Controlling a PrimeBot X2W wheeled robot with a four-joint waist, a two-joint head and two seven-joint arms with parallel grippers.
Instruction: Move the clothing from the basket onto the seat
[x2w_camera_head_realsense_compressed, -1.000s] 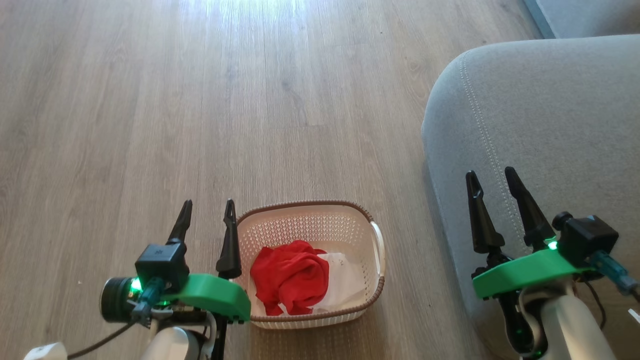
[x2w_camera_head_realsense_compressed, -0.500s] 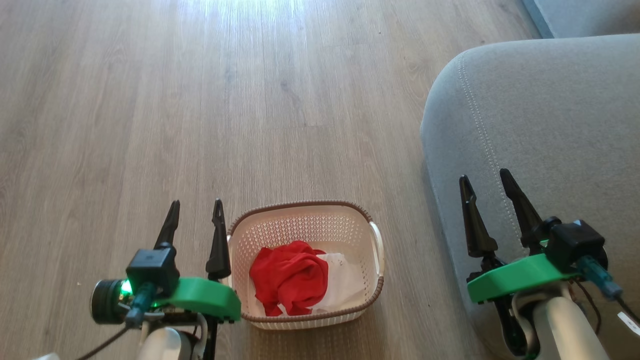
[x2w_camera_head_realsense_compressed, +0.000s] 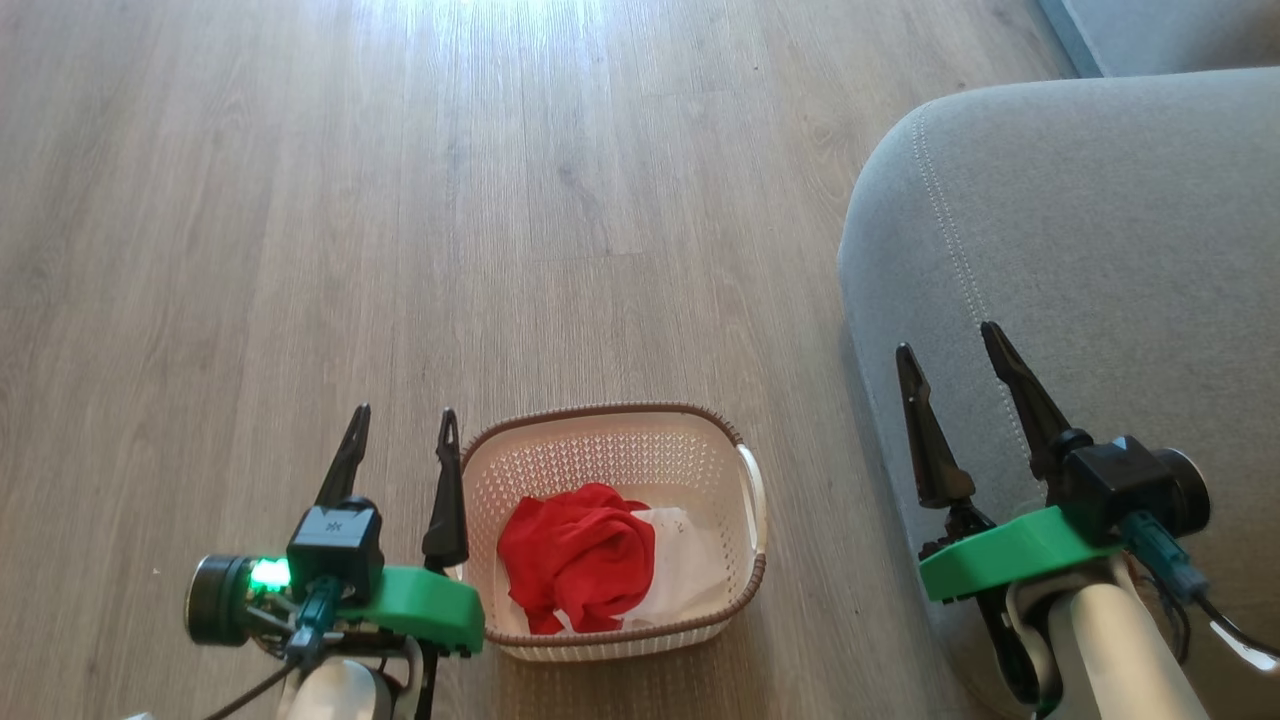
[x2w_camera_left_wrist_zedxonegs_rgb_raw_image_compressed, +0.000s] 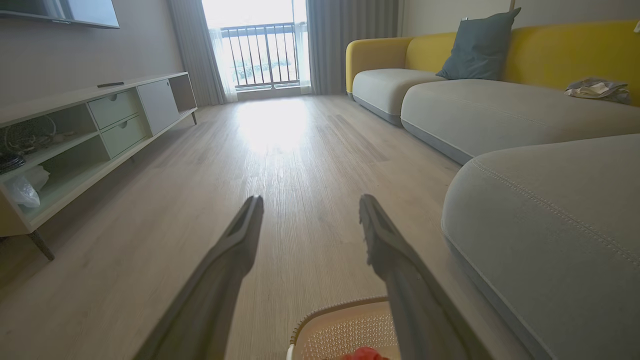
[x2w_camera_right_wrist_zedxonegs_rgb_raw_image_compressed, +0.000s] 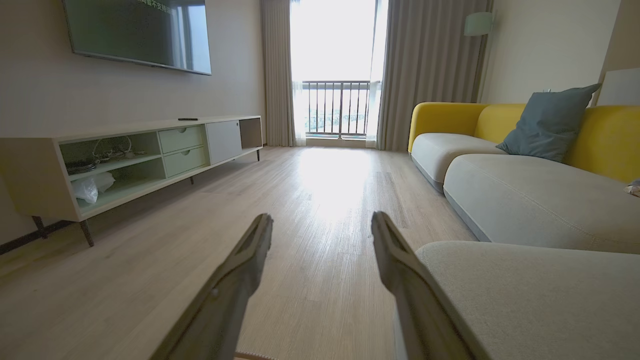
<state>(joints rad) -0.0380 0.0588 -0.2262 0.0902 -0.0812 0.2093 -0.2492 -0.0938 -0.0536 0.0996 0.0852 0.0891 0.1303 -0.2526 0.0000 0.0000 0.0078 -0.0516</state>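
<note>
The basket (x2w_camera_head_realsense_compressed: 755, 500) stands on the wood floor low in the head view; its far rim (x2w_camera_left_wrist_zedxonegs_rgb_raw_image_compressed: 320, 312) peeks in at the bottom of the left wrist view. Crumpled red clothing (x2w_camera_head_realsense_compressed: 575, 555) lies in it beside a white patch, with a red tip (x2w_camera_left_wrist_zedxonegs_rgb_raw_image_compressed: 364, 354) visible in the left wrist view. My left gripper (x2w_camera_head_realsense_compressed: 402, 438) hovers open just left of the basket, holding nothing. My right gripper (x2w_camera_head_realsense_compressed: 950, 347) is open and empty above the left edge of the grey seat (x2w_camera_head_realsense_compressed: 1100, 250). That seat (x2w_camera_left_wrist_zedxonegs_rgb_raw_image_compressed: 550, 235) also fills the right of both wrist views (x2w_camera_right_wrist_zedxonegs_rgb_raw_image_compressed: 525, 295).
A low TV cabinet (x2w_camera_right_wrist_zedxonegs_rgb_raw_image_compressed: 135, 155) runs along the left wall. A yellow-backed sofa (x2w_camera_right_wrist_zedxonegs_rgb_raw_image_compressed: 510, 145) with a blue-grey cushion (x2w_camera_right_wrist_zedxonegs_rgb_raw_image_compressed: 547, 122) sits at the far right. Open wood floor (x2w_camera_head_realsense_compressed: 500, 200) stretches ahead toward a balcony window (x2w_camera_right_wrist_zedxonegs_rgb_raw_image_compressed: 340, 105).
My left gripper shifted slightly left, then came back rightward beside the basket. The right gripper shifted left and a little toward me along the seat's edge. Both stayed open.
</note>
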